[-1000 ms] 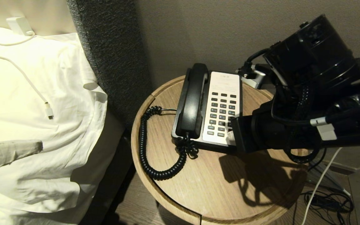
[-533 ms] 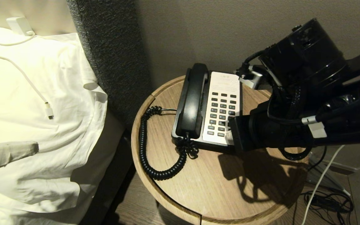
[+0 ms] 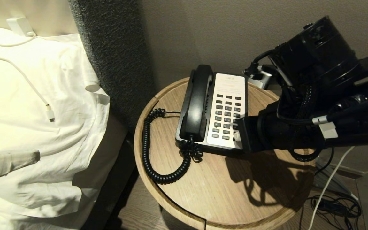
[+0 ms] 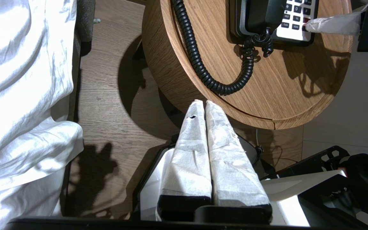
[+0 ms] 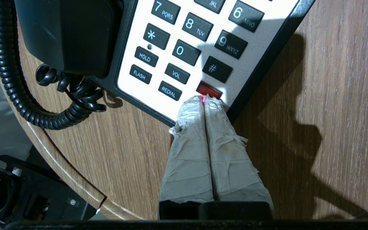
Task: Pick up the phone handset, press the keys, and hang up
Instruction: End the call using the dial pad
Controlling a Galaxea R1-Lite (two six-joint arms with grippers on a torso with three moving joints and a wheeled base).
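Note:
The black phone handset (image 3: pixel 196 102) lies in its cradle on the left of the phone base, on a round wooden table (image 3: pixel 222 191). Its coiled cord (image 3: pixel 149 150) loops over the table's left side. The keys (image 3: pixel 227 116) fill the white faceplate to its right. My right gripper (image 5: pixel 204 99) is shut, its taped tips at the red key (image 5: pixel 209 89) in the keypad's near right corner; whether they touch it I cannot tell. My left gripper (image 4: pixel 202 103) is shut and empty, hanging over the floor beside the table's near edge.
A bed with a white sheet (image 3: pixel 43 95) and a white charging cable (image 3: pixel 48 113) fills the left. A grey padded headboard (image 3: pixel 117 57) stands between bed and table. Loose cables (image 3: pixel 334 207) lie on the floor at the right. A wall is close behind the phone.
My right arm's housing swayed slightly left and back, while its fingertips stayed at the keypad's near right corner. The handset and cord have not moved.

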